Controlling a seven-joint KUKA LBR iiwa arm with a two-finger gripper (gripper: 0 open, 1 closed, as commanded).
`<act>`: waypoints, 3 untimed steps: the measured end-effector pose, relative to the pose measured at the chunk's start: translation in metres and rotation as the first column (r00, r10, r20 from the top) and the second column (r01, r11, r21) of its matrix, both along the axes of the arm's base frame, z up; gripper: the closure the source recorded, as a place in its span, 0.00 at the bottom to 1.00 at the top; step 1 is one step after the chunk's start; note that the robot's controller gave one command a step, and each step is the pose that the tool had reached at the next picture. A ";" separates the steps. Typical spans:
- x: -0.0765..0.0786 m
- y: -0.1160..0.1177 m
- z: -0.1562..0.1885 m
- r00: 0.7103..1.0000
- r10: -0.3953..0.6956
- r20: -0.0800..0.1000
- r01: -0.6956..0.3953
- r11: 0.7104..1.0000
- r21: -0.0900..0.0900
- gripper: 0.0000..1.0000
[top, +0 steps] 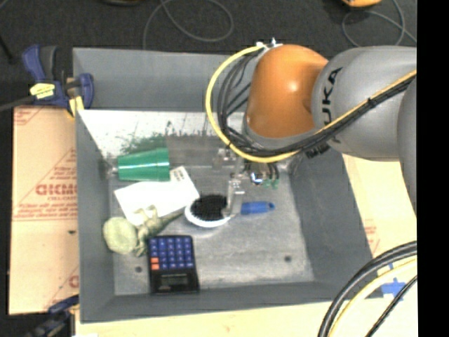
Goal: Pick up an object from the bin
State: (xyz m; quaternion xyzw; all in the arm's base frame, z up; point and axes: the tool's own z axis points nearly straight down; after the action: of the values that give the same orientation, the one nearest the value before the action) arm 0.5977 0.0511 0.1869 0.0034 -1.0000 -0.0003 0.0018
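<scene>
As the arm enters from the view's right, we log the gripper (238,190) low over the middle of the bin (330,209); whether it stands apart or together we cannot tell.

- Blue handle of a hairbrush: just beside the gripper, toward the view's right, long axis running left to right.
- The hairbrush's oval white head with black bristles (208,210): just beside it, toward the view's left.
- Green cup (144,166), on its side; white card (156,194); pale soft toy (125,234); dark blue calculator (172,260): all farther left.

We judge the hairbrush likeliest; nothing is held yet.
</scene>
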 end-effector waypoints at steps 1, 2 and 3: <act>0.001 0.000 0.005 1.000 -0.001 0.008 0.001 1.000 0.000 0.00; 0.005 -0.005 -0.079 0.997 0.074 0.011 -0.074 0.997 -0.002 0.00; 0.003 -0.009 -0.099 0.995 0.102 -0.002 -0.102 0.995 -0.001 0.00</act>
State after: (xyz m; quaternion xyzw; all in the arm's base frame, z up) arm 0.6008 0.0423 0.0881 0.0545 -0.9985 0.0003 0.0026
